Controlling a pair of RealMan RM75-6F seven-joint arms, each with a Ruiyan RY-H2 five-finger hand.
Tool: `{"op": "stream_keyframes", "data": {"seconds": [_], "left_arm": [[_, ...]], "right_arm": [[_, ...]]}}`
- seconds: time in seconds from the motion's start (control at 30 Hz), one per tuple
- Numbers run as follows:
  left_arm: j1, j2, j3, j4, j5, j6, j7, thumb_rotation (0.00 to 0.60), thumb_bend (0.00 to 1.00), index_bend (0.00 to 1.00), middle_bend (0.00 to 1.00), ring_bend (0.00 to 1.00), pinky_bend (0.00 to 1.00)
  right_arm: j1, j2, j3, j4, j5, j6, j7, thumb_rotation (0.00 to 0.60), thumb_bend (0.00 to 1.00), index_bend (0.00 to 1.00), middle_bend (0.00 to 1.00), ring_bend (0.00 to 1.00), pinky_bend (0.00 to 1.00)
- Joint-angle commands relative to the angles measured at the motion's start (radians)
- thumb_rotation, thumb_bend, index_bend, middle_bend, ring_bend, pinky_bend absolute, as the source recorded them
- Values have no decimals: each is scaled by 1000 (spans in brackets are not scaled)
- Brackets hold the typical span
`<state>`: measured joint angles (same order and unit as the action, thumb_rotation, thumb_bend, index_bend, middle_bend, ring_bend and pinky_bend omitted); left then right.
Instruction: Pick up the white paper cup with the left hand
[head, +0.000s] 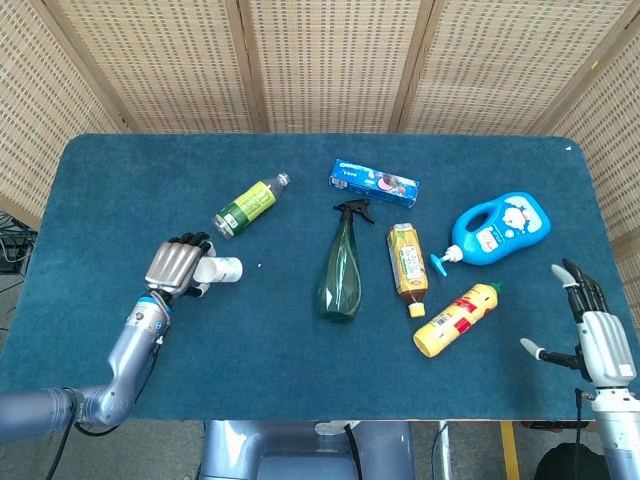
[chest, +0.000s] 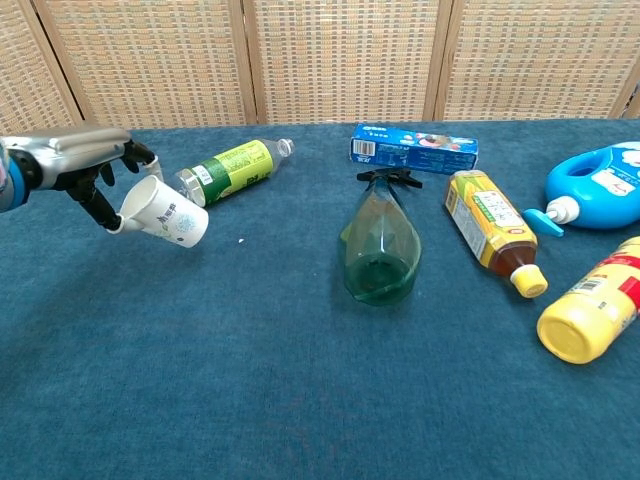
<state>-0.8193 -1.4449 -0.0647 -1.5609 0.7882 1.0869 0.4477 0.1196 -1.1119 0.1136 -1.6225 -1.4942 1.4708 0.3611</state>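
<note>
The white paper cup (chest: 165, 212) hangs tilted on its side above the blue cloth, its base pointing right. My left hand (chest: 88, 170) pinches its rim at the left of the chest view. In the head view the same cup (head: 220, 269) sticks out to the right of my left hand (head: 175, 265). My right hand (head: 592, 325) stays at the table's right front edge with its fingers spread and nothing in it.
A green-labelled bottle (chest: 227, 170) lies just right of the cup. Further right are a green spray bottle (chest: 380, 240), a blue box (chest: 414, 146), a tea bottle (chest: 492, 228), a yellow bottle (chest: 594, 313) and a blue detergent jug (chest: 601, 186).
</note>
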Motion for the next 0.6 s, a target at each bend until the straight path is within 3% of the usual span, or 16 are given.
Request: {"op": "stream_keyframes", "data": {"seconds": [0.03,0.27,0.6], "left_arm": [[94,-59,-30,108,116,-31,-215,600,285,398,187,191,285],[136,-87,-18,224,259,-94,-416,600,275,391,180,181,279],[159,-110,8,317,383,-131,-506,600,273,361,156,120,230]], "right_arm": [[2,-5,-2,4,-3,-2,-6,600,104,76,0,0,0],[4,-11,-1,13,-3,-1,-7,600,104,76,0,0,0],[6,-17,-1,16,-5,-2,-15,600,103,76,0,0,0]]}}
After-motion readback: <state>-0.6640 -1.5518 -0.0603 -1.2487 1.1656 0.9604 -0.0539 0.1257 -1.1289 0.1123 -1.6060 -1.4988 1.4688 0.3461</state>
